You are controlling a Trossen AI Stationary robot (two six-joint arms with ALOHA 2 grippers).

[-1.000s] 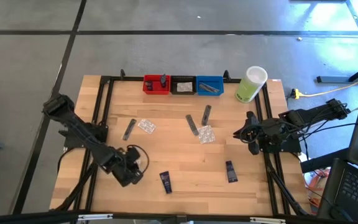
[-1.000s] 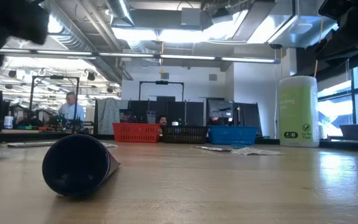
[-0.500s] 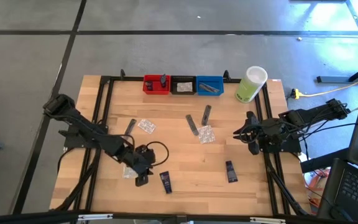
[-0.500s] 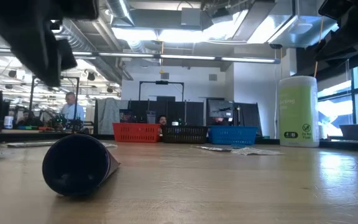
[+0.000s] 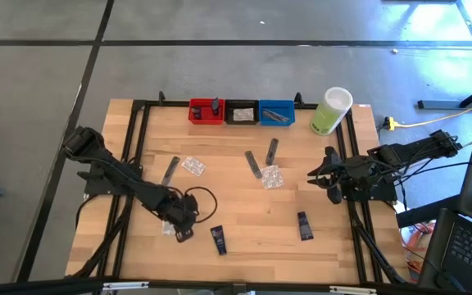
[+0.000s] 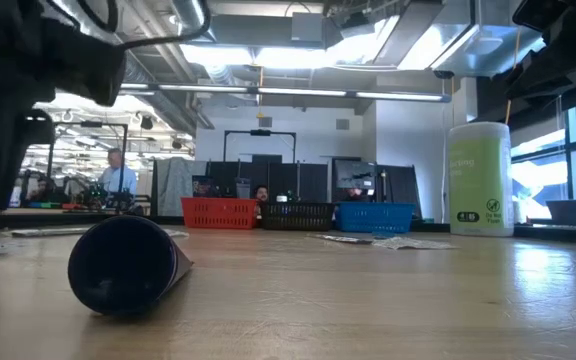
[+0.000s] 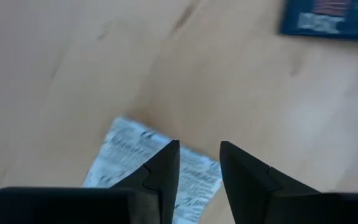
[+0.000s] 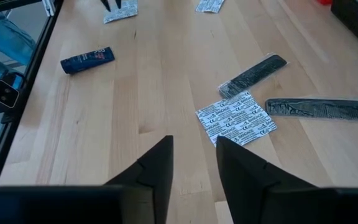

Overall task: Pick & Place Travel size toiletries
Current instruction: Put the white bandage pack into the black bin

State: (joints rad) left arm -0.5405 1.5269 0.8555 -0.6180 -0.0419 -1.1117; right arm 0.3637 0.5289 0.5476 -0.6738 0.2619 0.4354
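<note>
At the near edge of the table (image 5: 244, 266) the left gripper (image 5: 180, 232) hangs low over a clear packet (image 7: 151, 171), fingers a little apart straddling it but gripping nothing; just beside it lies a navy tube (image 5: 218, 238), and a second navy tube (image 5: 304, 225) rests further right. The right gripper (image 5: 315, 175) waits at the table's right side, jaws slightly parted and empty. Mid-table, two wrapped dark combs lie near a second packet (image 5: 272, 177); to the left a third comb (image 5: 170, 170) sits near a third packet (image 5: 192, 165). At the far edge, the red bin (image 5: 206, 111), black bin (image 5: 242, 112) and blue bin (image 5: 276, 113) each hold something already, beside a pale-green container (image 5: 329, 111). I judge the sorting only begun; eight items still lie loose.
</note>
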